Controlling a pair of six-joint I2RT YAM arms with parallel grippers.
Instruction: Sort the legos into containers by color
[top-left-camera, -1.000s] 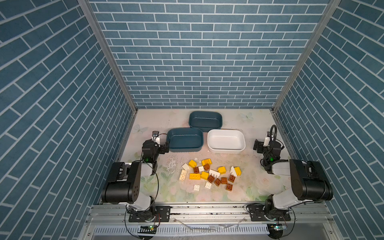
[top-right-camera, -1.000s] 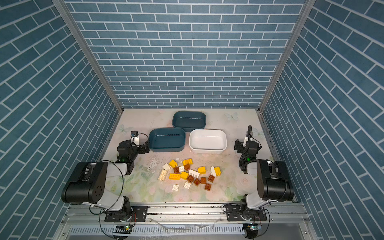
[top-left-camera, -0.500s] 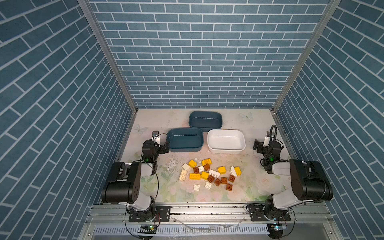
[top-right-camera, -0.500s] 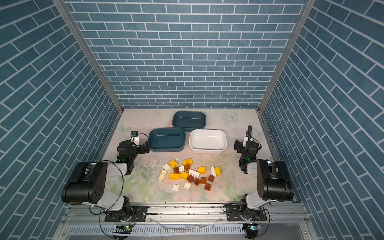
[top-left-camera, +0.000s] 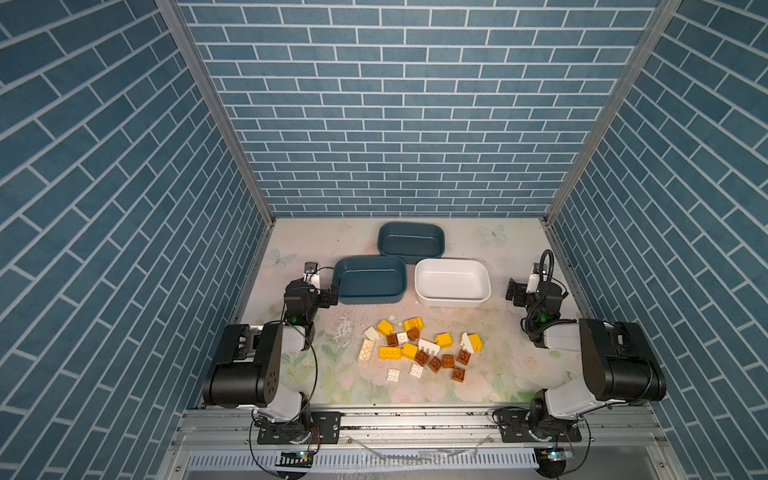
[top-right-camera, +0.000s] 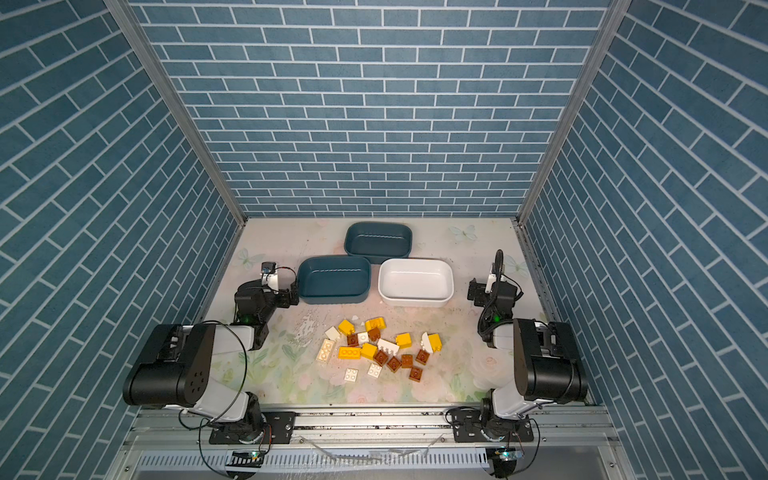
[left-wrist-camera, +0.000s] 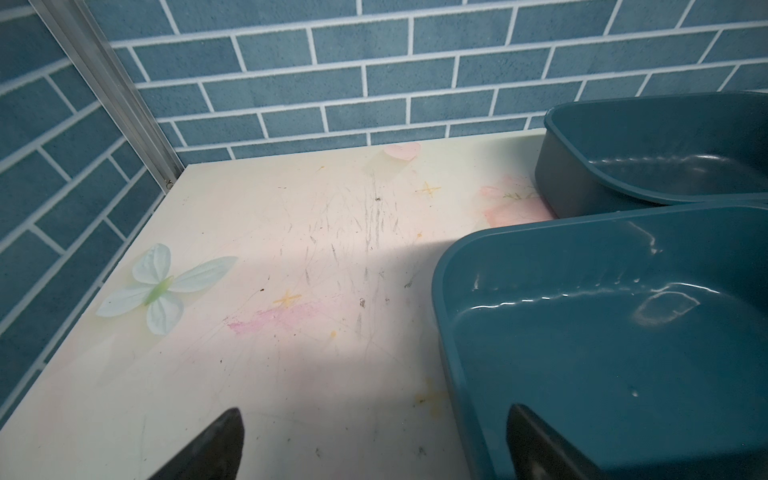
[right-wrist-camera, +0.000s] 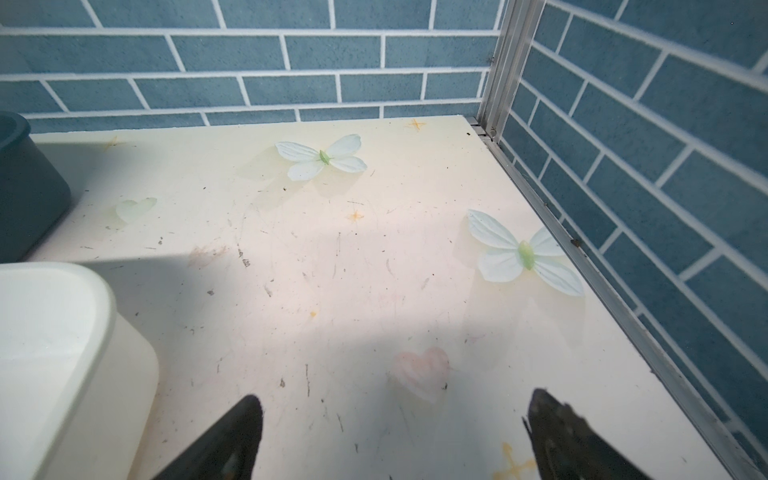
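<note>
The legos (top-left-camera: 419, 349) (top-right-camera: 382, 349) lie in a loose pile of yellow, white and brown bricks at the front middle of the table in both top views; neither wrist view shows them. Behind the pile stand the containers: a near teal tub (top-left-camera: 370, 284) (left-wrist-camera: 602, 332), a far teal tub (top-left-camera: 411, 243) (left-wrist-camera: 665, 166) and a white tub (top-left-camera: 453, 286) (right-wrist-camera: 62, 332), all with nothing inside. My left gripper (top-left-camera: 320, 289) (left-wrist-camera: 376, 415) rests open beside the near teal tub's left corner. My right gripper (top-left-camera: 534, 291) (right-wrist-camera: 397, 399) stands open over bare table right of the white tub.
Blue brick-patterned walls close in the left, back and right, with metal posts (top-left-camera: 216, 108) at the corners. The floral table mat (top-left-camera: 498, 374) has a worn patch (top-left-camera: 345, 328) left of the pile. A metal rail (top-left-camera: 415, 424) runs along the front edge.
</note>
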